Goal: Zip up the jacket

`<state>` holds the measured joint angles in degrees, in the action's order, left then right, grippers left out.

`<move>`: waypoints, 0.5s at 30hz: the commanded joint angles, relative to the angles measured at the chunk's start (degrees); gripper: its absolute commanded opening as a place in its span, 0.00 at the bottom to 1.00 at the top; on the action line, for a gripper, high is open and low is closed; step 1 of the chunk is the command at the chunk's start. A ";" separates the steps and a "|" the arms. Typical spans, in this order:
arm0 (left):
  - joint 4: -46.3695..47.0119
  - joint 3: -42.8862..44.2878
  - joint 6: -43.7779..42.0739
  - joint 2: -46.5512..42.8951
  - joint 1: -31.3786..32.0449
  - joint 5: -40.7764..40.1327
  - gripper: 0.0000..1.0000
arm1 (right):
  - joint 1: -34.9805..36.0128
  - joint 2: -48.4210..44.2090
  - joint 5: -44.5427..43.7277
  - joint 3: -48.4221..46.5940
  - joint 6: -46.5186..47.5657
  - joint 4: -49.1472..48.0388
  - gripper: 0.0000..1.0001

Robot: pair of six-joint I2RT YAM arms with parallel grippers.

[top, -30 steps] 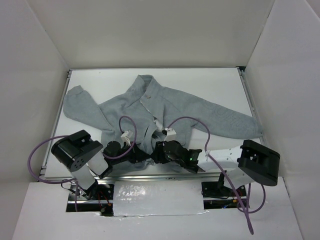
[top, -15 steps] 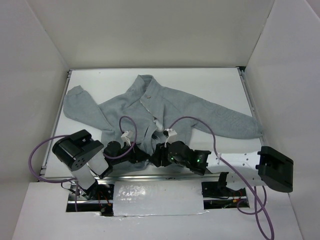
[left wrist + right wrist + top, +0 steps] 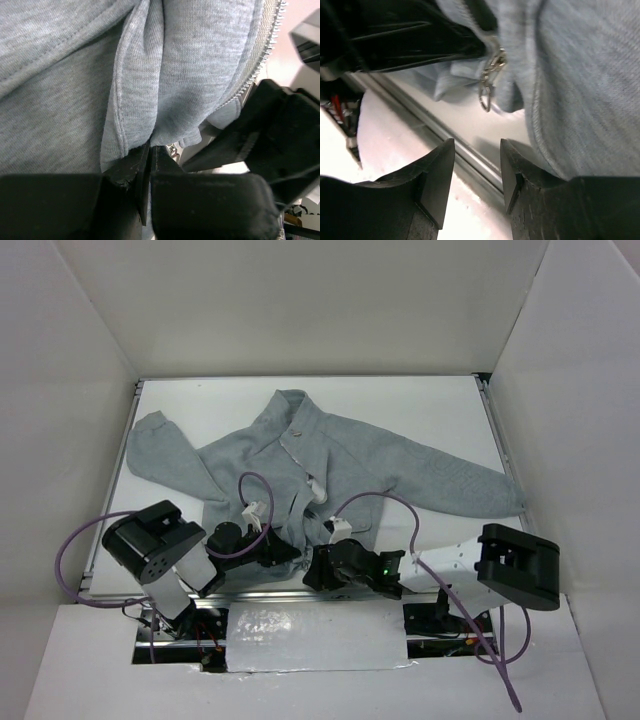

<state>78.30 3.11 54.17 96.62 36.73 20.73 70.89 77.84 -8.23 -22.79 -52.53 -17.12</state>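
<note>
The light-grey fleece jacket point(image 3: 340, 450) lies flat on the white table, collar at the far side, front still open along its pale zipper point(image 3: 303, 472). My left gripper point(image 3: 290, 558) is shut on the jacket's bottom hem point(image 3: 145, 135) beside the zipper teeth point(image 3: 264, 56). In the right wrist view the metal zipper pull point(image 3: 487, 86) hangs from the jacket's bottom corner point(image 3: 580, 75). My right gripper point(image 3: 477, 156) is open and empty, a little short of the pull, over the table's near edge. It sits just right of the left gripper in the top view point(image 3: 312, 576).
A metal rail point(image 3: 445, 136) runs along the table's near edge under my right fingers. The jacket's sleeves spread to the far left point(image 3: 155, 450) and to the right point(image 3: 470, 480). White walls enclose the table. Purple cables point(image 3: 385, 498) loop over the jacket.
My right gripper has drawn back toward the table's near edge, and the right arm's elbow swung out to the right and back. The left gripper has kept its hold.
</note>
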 commanded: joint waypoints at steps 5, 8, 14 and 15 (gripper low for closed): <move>2.56 -6.45 -2.40 -2.31 0.97 1.24 0.00 | 0.30 4.15 -4.25 -1.91 -2.31 -6.07 0.46; 1.94 -6.28 -2.67 -2.75 1.15 1.24 0.00 | 0.30 5.21 -4.95 -1.74 -3.10 -7.92 0.44; 2.82 -6.10 -2.49 -2.22 1.41 1.59 0.00 | 0.39 5.30 -10.83 -1.83 -5.65 -7.84 0.43; 2.91 -6.28 -2.41 -1.96 1.50 1.59 0.00 | 0.39 5.13 -11.28 -1.74 -5.74 -8.10 0.43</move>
<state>76.38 3.11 53.91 94.50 37.34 20.62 70.89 82.91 -14.46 -23.29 -56.55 -23.00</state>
